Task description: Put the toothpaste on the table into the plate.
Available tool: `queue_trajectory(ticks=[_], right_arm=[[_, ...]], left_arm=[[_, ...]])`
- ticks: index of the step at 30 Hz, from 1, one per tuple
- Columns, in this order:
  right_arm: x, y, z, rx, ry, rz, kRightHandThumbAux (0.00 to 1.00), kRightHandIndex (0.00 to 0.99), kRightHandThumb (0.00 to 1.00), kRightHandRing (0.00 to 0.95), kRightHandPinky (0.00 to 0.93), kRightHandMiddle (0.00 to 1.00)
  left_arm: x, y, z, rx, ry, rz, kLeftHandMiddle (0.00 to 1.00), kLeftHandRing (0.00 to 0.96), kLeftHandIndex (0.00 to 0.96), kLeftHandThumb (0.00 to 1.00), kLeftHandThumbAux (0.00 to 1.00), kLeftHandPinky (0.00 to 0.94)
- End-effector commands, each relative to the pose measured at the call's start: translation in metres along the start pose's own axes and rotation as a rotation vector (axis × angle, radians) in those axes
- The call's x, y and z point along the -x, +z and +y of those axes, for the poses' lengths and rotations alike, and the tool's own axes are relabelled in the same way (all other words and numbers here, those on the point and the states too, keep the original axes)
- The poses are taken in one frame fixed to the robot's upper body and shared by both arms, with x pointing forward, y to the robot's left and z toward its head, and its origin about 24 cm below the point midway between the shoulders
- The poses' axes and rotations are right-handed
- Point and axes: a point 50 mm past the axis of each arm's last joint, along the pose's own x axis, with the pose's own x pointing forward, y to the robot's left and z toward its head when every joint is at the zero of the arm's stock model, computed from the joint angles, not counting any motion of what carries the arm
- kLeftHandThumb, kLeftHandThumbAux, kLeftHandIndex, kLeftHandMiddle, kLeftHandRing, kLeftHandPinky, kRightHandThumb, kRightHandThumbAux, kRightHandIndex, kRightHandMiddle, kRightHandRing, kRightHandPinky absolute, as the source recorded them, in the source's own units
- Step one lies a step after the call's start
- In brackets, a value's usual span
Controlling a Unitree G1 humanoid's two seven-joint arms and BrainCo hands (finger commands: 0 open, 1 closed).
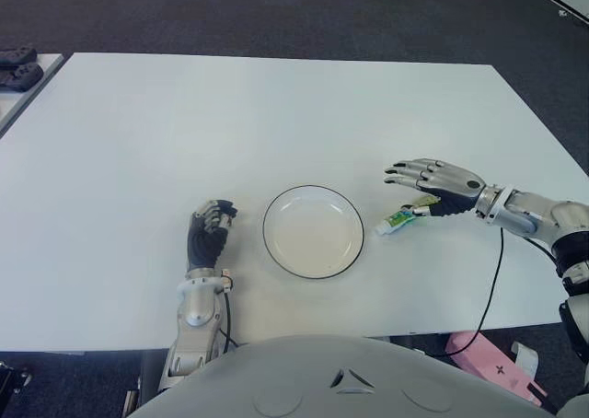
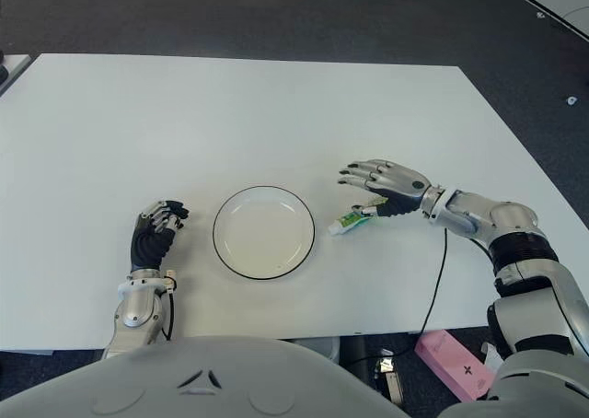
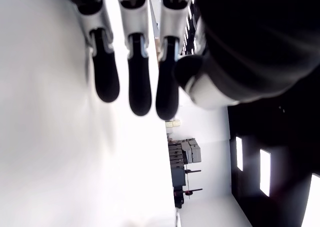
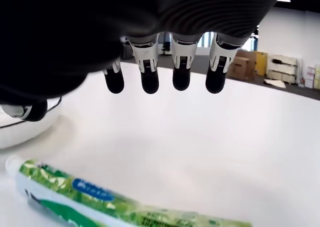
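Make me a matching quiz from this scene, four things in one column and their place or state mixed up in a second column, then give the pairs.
1. toothpaste
2. plate
3. left hand
4. right hand

A. fingers curled, holding nothing, left of the plate
B. empty, between the two hands
C. fingers spread, open above the tube
D. lying on the table, right of the plate

Pairs: 1-D, 2-B, 3-A, 4-C

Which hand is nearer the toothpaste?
Right. The right hand hovers open just above the toothpaste, right of the plate; the left hand shows curled to the left of the plate.
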Motion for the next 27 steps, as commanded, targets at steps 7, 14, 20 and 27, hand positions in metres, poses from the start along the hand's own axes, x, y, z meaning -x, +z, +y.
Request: queue_trajectory(ticks=[7,14,20,27], right_arm=[[0.001,0.002,0.01,0.082,0.122,-0.068,0.11,0.0,0.465,0.0,0.0,0.0],[0.004,0.004,0.017,0.119,0.173,-0.088,0.096,0.0,0.45,0.0,0.0,0.0],[0.006,0.006,0.022,0.147,0.194,-0.105,0.085,0.0,0.419,0.0,0.0,0.0],[0.01,0.012,0.024,0.161,0.207,-0.139,0.085,0.0,0.418,0.0,0.0,0.0]], left_arm=[[0.007,-0.006,0.0,-0.005,0.005,0.051,0.469,0.45,0.423,0.71,0.722,0.443],[0.009,-0.006,0.0,-0.005,0.01,0.051,0.473,0.453,0.424,0.711,0.722,0.446],[0.009,-0.006,0.001,-0.019,0.006,0.052,0.474,0.455,0.424,0.711,0.722,0.445],[0.01,-0.005,0.001,-0.016,0.005,0.05,0.473,0.451,0.424,0.71,0.722,0.44]])
